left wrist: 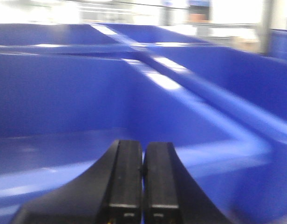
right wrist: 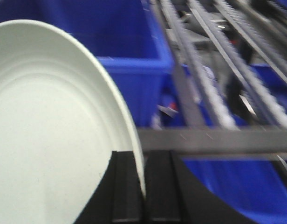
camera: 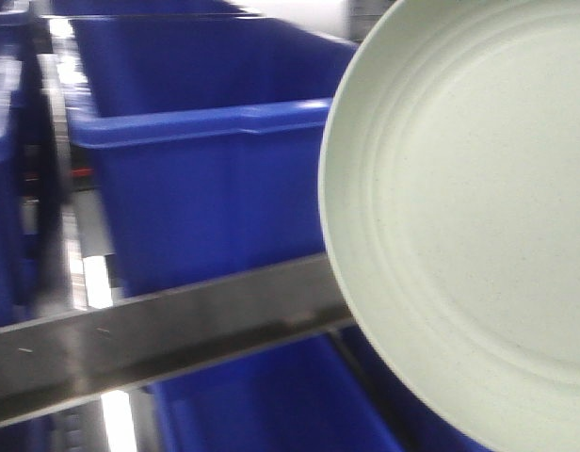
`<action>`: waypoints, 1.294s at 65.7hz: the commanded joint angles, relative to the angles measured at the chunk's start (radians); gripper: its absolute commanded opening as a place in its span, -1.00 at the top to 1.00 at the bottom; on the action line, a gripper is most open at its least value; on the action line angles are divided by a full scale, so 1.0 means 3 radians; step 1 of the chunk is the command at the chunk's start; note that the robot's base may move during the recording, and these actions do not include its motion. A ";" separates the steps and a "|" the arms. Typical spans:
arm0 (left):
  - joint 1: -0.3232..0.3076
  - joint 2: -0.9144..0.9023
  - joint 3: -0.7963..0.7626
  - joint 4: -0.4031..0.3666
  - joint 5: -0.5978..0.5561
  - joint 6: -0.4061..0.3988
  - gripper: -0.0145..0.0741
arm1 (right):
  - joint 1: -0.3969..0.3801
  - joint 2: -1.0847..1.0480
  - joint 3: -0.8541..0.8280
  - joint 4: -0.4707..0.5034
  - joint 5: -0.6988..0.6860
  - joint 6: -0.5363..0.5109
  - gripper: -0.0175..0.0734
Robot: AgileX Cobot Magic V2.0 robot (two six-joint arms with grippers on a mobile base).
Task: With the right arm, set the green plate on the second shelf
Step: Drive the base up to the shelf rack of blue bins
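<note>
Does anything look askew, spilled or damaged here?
Only the green plate stands out: it is tilted up on edge, its rim pinched by the right gripper, in front of the blue bins. No spill or damage shows.

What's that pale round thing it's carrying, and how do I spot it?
Start at the metal shelf rail with big blue bins behind it. On the right, in front of them, is the green plate, its rim pinched in the right hand. It alone is pale, round and shallow; its neighbours are deep-blue boxes.
</note>
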 commanded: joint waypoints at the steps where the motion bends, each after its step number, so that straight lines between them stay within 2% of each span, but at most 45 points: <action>1: -0.0003 -0.0012 0.0140 -0.0022 -0.0273 -0.0021 0.38 | 0.0001 0.0026 -0.0114 -0.0004 -0.0335 0.0024 0.50; 85: -0.0003 -0.0012 0.0140 -0.0022 -0.0273 -0.0021 0.38 | 0.0001 0.0026 -0.0114 -0.0004 -0.0335 0.0024 0.50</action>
